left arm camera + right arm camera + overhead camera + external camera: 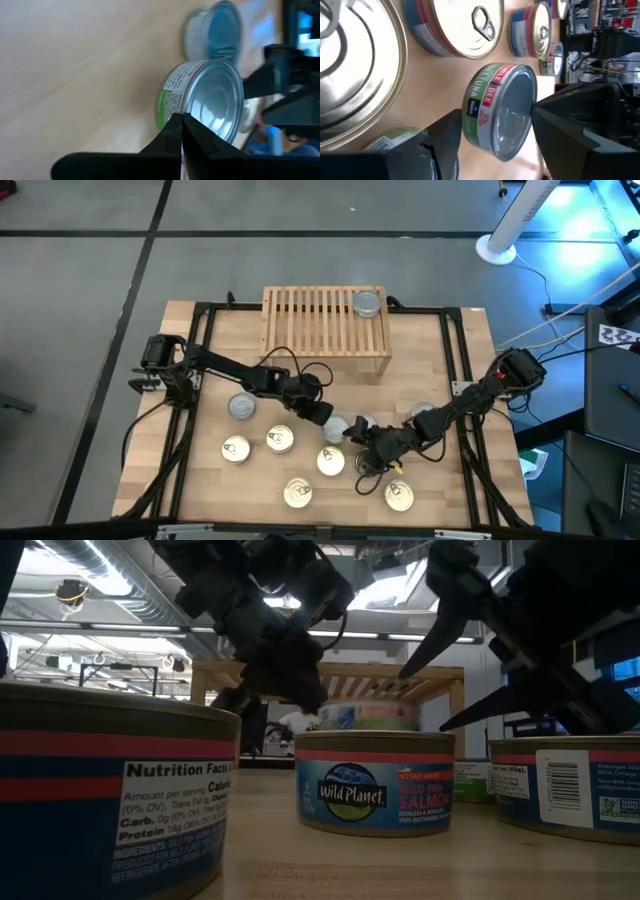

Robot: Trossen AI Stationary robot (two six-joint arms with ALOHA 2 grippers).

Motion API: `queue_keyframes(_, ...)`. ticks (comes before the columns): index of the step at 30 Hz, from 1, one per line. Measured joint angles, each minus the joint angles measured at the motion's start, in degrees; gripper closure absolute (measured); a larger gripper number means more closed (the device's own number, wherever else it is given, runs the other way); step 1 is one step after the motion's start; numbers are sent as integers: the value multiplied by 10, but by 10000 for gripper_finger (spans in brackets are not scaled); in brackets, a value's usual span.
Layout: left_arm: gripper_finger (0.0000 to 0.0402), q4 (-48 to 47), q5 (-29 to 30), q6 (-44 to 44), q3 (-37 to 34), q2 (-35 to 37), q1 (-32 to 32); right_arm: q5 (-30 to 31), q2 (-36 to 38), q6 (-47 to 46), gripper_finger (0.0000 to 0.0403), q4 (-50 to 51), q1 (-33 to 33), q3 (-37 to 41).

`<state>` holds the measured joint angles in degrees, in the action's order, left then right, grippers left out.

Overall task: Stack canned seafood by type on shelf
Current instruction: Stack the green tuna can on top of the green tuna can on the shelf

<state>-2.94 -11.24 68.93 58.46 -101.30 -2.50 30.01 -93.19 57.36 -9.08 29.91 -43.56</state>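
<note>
Shelf [325, 330]: held one silver-lidded tin [367, 304].
Left tool [181, 131]: pinching green tuna tin [210, 102] by its rim.
Right tool [492, 137]: spread around it.

The cans sit on a pale wooden table [210, 490] with a black metal frame [205, 308] running along its edges, set on a grey floor [90, 270] crossed by dark lines. Off the far right corner stands a white fan base [496, 248], cables [560, 310] trailing past it. Overhead, strip lights [120, 585] and ductwork [100, 555] line the ceiling.
</note>
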Motion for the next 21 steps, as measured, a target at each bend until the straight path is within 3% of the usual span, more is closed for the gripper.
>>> queue_keyframes(10, 401, 31, -15, 0, 0, 0, 0, 85, 0, 0, 160, -2, 37, 0)
queue_keyframes(21, 401, 46, -20, 0, 0, 0, 1, 89, 0, -53, 160, 1, 50, 0)
